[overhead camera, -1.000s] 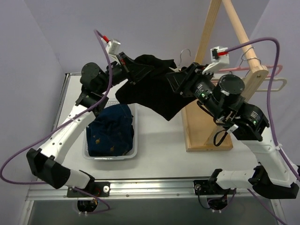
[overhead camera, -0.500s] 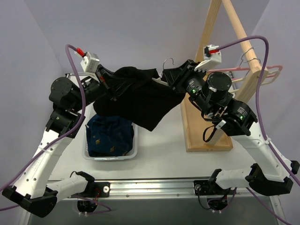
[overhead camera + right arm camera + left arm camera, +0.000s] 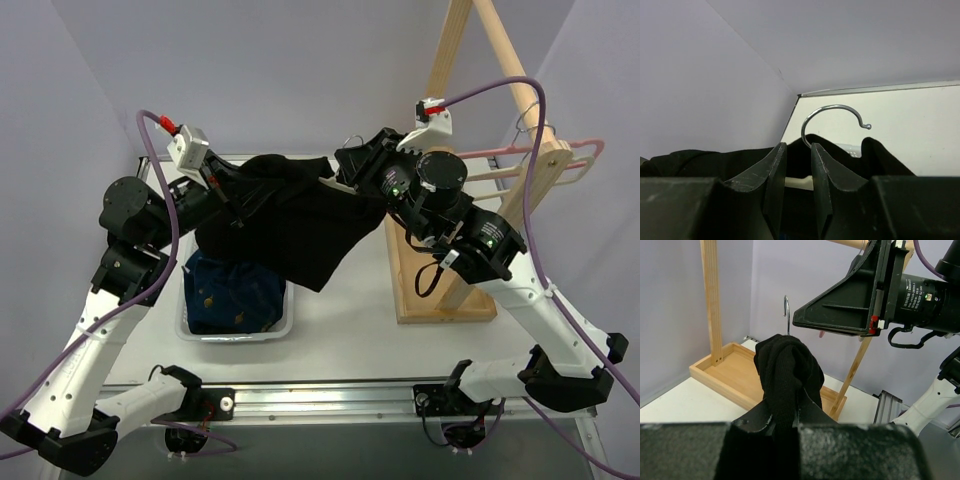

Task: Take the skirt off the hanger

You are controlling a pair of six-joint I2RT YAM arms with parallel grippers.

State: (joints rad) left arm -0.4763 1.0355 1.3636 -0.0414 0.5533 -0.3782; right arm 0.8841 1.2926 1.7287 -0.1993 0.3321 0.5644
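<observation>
The black skirt hangs in the air between both arms, above the table's left half. My left gripper is shut on a bunched fold of the skirt, clamped between the jaws. My right gripper is shut on the cream hanger, whose bar sits between the fingers. The metal hook rises above them and also shows in the top view and the left wrist view. Black fabric still drapes over the hanger on both sides.
A white basket with a blue denim garment sits below the skirt. A wooden rack stands to the right, with a pink hanger on it. The table's left edge and back wall are close.
Both grippers have moved left and away from the wooden rack, carrying the skirt and hanger. The left arm has drawn back to the left and the skirt hangs lower over the basket.
</observation>
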